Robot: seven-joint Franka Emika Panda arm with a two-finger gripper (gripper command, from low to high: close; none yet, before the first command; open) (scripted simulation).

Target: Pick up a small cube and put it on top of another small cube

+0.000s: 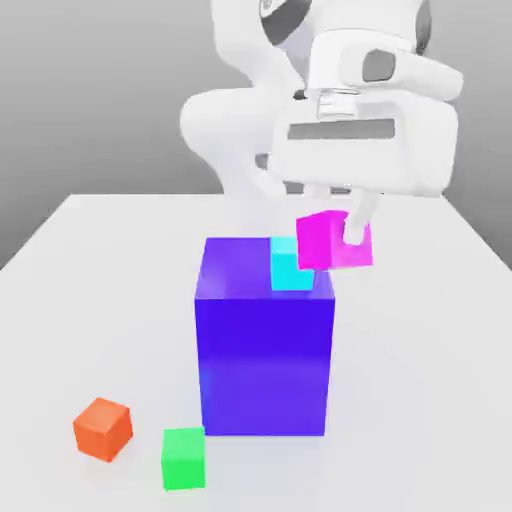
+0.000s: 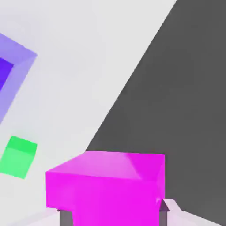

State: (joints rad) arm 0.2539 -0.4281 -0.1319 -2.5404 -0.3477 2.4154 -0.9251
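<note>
Exterior view. The gripper (image 1: 335, 232) of the white arm (image 1: 365, 140) is clamped on the pink cube (image 1: 320, 242), one finger (image 1: 354, 230) lying across the face turned to the viewer. The cube is held aloft, slightly tilted, near the cyan cube (image 1: 291, 268) and toward the exterior view's right of it; in outline it overlaps the cyan cube's upper corner, though whether the two touch cannot be determined. The cyan cube rests on the top face of the blue block (image 1: 265, 365), toward the exterior view's right side of that face. The block stands upright on the white table (image 1: 400, 400). Also on the table, toward the exterior view's left of the block, are the green cube (image 1: 184, 460) and, farther toward that side, the orange cube (image 1: 102, 430); these two are near each other but apart, the orange one turned with a corner toward the viewer.

Hand view. The pink cube (image 2: 114, 194) appears close to the camera, gripped between the two fingers, whose dark pads (image 2: 66, 217) meet its opposite sides. Beyond it lie the green cube, a corner of the blue block, and the straight edge of the table, past which a dark grey surface (image 2: 185, 110) extends.
</note>
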